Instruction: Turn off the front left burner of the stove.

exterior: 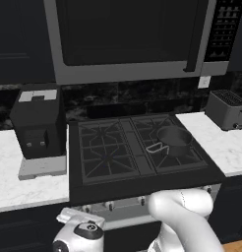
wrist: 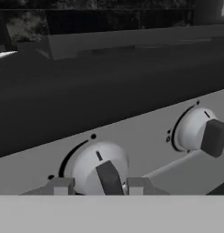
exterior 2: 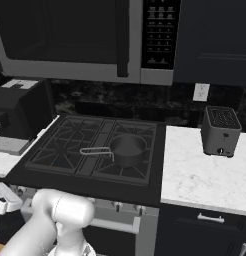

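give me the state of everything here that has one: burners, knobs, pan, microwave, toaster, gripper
front left burner: no flame visible
saucepan: upright on the front right grate, looks empty
near knob: grip between the fingertips, pointer about straight up
next knob: untouched
microwave: door closed
toaster: slots empty
gripper: fingers either side of the knob grip, contact unclear

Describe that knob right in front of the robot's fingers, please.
The knob is a round, pale silver dial on the stove's grey front panel, with a dark raised grip bar across its face, standing nearly upright, and a small dark tick above. The gripper sits at it, one fingertip on each side of the bar; contact cannot be told. Another knob sits beside it.
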{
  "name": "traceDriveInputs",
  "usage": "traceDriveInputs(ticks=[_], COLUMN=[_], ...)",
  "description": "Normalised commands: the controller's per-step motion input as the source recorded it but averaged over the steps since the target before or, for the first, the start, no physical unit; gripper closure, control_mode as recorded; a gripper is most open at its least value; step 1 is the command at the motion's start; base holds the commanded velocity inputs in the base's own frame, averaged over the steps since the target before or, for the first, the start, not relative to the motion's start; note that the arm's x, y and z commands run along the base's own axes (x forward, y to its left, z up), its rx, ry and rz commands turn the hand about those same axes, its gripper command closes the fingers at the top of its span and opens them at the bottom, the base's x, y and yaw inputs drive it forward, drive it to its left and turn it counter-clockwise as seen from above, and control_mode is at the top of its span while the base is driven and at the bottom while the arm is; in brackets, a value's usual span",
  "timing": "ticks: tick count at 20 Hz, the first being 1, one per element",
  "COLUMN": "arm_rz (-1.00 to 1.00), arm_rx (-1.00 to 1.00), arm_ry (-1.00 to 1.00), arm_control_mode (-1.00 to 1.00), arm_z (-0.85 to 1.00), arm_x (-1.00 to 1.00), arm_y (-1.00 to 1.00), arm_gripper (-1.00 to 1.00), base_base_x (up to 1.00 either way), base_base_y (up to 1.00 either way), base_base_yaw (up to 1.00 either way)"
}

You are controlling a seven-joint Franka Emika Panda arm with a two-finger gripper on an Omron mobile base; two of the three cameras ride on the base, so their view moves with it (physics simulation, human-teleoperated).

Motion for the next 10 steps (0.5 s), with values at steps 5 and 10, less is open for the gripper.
traceDriveInputs(ticks=[5,10], arm_rz=[-0.11,0.00], arm_rx=[0.25,0.00], arm_ry=[0.08,0.00], arm_control_mode=[-1.00,-1.00], arm_z=[0.00,0.00], arm_x=[0.09,0.00], arm_y=[-0.13,-0.01], arm_gripper=[1.00,1.00], base_base_x=[0.00,0.00], base_base_y=[0.00,0.00], base_base_yaw=[0.00,0.00])
